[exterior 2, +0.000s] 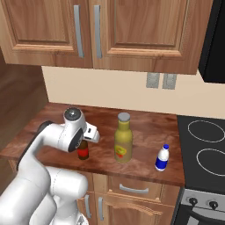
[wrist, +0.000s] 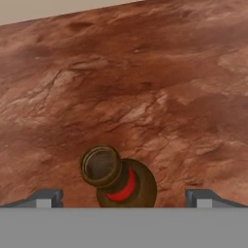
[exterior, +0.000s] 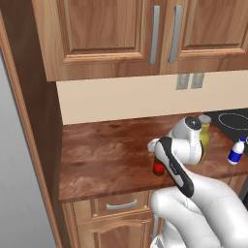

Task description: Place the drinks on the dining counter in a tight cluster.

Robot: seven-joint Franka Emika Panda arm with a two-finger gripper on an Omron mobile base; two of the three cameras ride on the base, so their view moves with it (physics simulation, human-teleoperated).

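Gripper [wrist: 123, 198] is wide open, nothing held, hovering right above the small brown bottle [wrist: 118, 180]. In the hand view the bottle mouth sits at about 6 o'clock, between my fingertips [wrist: 46, 197] but a bit nearer the left one. In my judgement the step is the pick: shift slightly so the neck is centred, drop straight down, close below the mouth around the red label, then lift vertically so it doesn't tip.

In the right base view the brown bottle [exterior 2: 83, 150] stands upright near the front edge of the worktop [exterior 2: 145, 127]. The olive-yellow bottle [exterior 2: 123, 139] is beside it at 3 o'clock, and the white bottle [exterior 2: 162, 158] stands further out at 3 o'clock, near the stove [exterior 2: 204, 145]. The yellow bottle is close enough that I'd watch finger clearance on that side.

Surface is reddish-brown wood, flat. Beige wall [exterior: 121, 97] behind with two outlets [exterior 2: 160, 81], wood upper cabinets [exterior: 121, 34] above, drawers below.
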